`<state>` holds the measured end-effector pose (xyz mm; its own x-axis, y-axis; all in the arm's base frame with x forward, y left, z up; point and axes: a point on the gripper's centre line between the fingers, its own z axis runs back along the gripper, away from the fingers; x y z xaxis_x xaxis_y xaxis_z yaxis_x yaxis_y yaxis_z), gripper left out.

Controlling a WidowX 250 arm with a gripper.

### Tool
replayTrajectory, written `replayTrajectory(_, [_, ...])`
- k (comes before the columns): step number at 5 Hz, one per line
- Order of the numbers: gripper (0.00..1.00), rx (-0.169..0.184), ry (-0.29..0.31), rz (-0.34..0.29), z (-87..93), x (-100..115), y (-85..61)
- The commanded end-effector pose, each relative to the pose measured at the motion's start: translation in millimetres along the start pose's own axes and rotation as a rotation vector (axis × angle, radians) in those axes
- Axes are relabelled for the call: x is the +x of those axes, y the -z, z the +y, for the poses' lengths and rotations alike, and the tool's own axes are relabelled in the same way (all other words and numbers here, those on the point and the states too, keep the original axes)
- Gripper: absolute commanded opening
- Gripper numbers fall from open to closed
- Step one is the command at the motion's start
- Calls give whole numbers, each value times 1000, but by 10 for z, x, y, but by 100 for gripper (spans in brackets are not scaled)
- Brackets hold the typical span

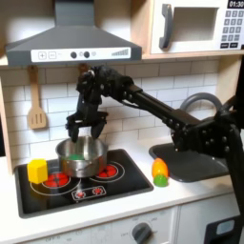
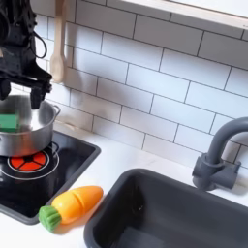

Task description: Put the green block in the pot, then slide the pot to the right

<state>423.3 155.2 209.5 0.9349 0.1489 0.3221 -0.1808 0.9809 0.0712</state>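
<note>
The shiny steel pot (image 1: 84, 152) stands on the black toy stove (image 1: 114, 186), at the left edge of the second exterior view (image 2: 29, 136). The small green block (image 1: 72, 157) lies inside the pot, near its middle in the first exterior view. My gripper (image 1: 86, 129) hangs just above the pot's rim, open, its black fingers spread wide with nothing between them (image 2: 24, 95). It touches neither the block nor the pot.
A yellow block (image 1: 36, 172) sits at the stove's left edge. An orange-and-green carrot toy (image 1: 160, 172) (image 2: 70, 206) lies on the counter between stove and sink (image 2: 165, 208). The faucet (image 2: 218, 155) rises on the right and a wooden spatula (image 1: 36, 100) hangs on the tiled wall.
</note>
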Motion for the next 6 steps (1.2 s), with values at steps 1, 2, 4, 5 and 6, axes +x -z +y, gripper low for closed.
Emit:
replayTrajectory(1, [100,-5,17,35,-18,-56,97])
replayTrajectory(2, [100,-16,28,64,-53,-115,183])
replayTrajectory(4, [100,-20,41,84,-63,-166,198])
replayTrajectory(5, [100,-34,53,102,-110,-229,213])
replayTrajectory(6, [100,-38,62,137,-126,-315,305])
